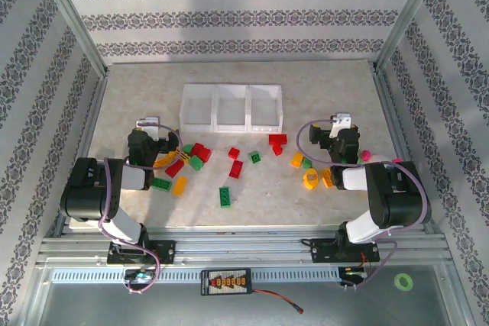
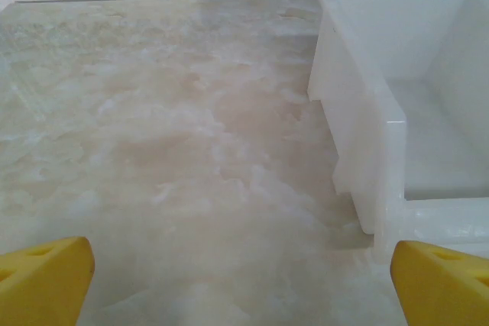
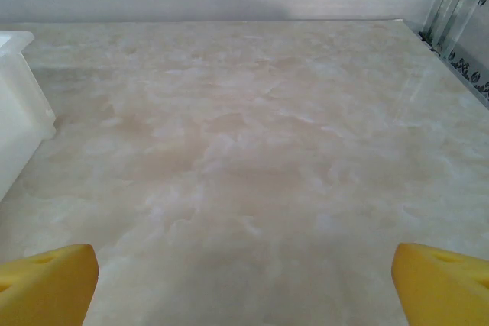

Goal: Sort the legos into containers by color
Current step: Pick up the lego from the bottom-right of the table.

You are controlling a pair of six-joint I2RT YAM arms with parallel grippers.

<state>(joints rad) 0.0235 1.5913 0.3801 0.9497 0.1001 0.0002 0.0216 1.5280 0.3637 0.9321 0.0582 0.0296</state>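
yellow-fingered left gripper and right gripper gape empty; red, green, orange-yellow plastic legos lie scattered before three joined white containers. sorting seems unstarted: next, grasp one.

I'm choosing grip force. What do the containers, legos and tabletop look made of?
Containers: translucent white plastic, seemingly; light glows through smooth walls. Legos: hard plastic, likely; bright solid colours, studded tops. Tabletop: marble-patterned, faintly glossy; stone or laminate, unclear.

I see the legos scattered on the table, with the row of containers just behind them.
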